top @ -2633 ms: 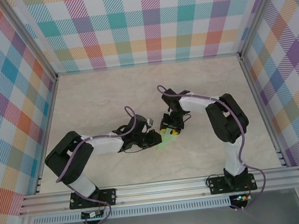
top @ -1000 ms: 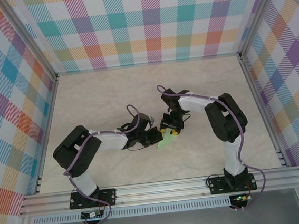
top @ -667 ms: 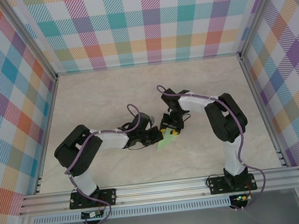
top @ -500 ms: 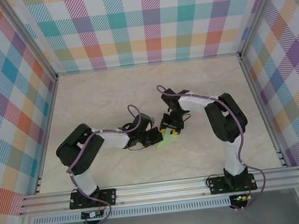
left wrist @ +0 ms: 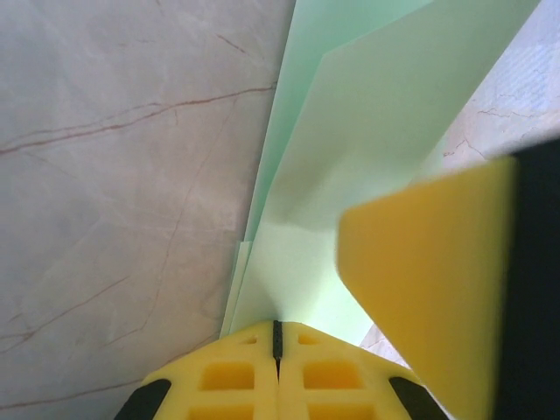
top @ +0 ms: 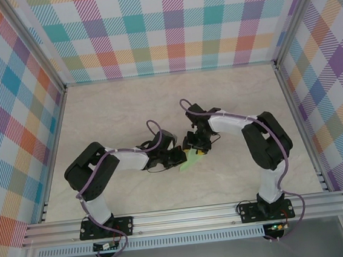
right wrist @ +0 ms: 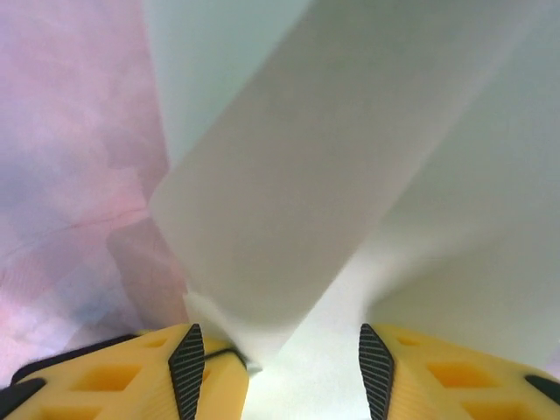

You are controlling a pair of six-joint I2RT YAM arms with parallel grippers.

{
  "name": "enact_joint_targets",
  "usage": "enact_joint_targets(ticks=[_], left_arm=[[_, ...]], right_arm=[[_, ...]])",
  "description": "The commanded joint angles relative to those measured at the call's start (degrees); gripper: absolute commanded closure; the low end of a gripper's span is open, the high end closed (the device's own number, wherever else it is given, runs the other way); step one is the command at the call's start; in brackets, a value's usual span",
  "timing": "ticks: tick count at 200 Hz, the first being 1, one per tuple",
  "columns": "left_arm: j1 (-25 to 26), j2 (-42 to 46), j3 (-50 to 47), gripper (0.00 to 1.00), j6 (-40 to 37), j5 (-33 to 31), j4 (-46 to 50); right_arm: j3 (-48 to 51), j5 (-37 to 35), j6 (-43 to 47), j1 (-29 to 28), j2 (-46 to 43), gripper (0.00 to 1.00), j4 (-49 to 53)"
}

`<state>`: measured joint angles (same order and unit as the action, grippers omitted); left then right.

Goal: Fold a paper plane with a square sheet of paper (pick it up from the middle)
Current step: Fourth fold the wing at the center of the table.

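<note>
Creasing step, seemingly: left fingers (left wrist: 229, 378) clamp the folded paper (left wrist: 367, 131); right fingers (right wrist: 464, 372) gape around it; flattening likely follows.

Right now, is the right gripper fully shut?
No: the right gripper has its jaws standing apart, with the green paper reaching in between them.

the left hand (top: 177, 158) and right hand (top: 197, 151) crowd the folded paper (top: 191, 160) mid-table; bare table (top: 115, 109) lies open around.

One sheet of paper (top: 191, 161), seemingly a single folded piece, is lying on the tabletop (top: 109, 110); two grippers are meeting there: left gripper (top: 180, 158), right gripper (top: 196, 151).
</note>
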<state>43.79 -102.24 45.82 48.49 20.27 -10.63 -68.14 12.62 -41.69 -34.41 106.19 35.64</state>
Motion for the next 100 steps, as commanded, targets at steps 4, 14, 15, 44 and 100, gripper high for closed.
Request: enact_joint_targets(ticks=[4, 14, 15, 44, 100], left_arm=[[0.0, -2.1, -1.4, 0.95, 0.1, -4.5, 9.4], [-0.1, -2.1, -1.5, 0.95, 0.1, -4.6, 9.4], [-0.1, -2.1, -1.4, 0.95, 0.0, -4.6, 9.5], [0.0, -2.6, -1.5, 0.96, 0.1, -4.9, 9.5], [-0.1, -3.3, -1.8, 0.97, 0.5, -5.4, 9.7]], right_arm=[[2.5, -0.8, 1.7, 0.0, -7.3, 0.47, -5.7], [3.5, -0.1, 1.9, 0.0, -8.2, 0.49, -6.8], [3.5, 0.0, 1.9, 0.0, -8.3, 0.49, -6.8], [7.0, 3.5, 2.3, 0.0, -10.0, 0.56, -11.4], [10.2, 5.9, 3.3, 0.1, -8.5, 0.84, -17.2]])
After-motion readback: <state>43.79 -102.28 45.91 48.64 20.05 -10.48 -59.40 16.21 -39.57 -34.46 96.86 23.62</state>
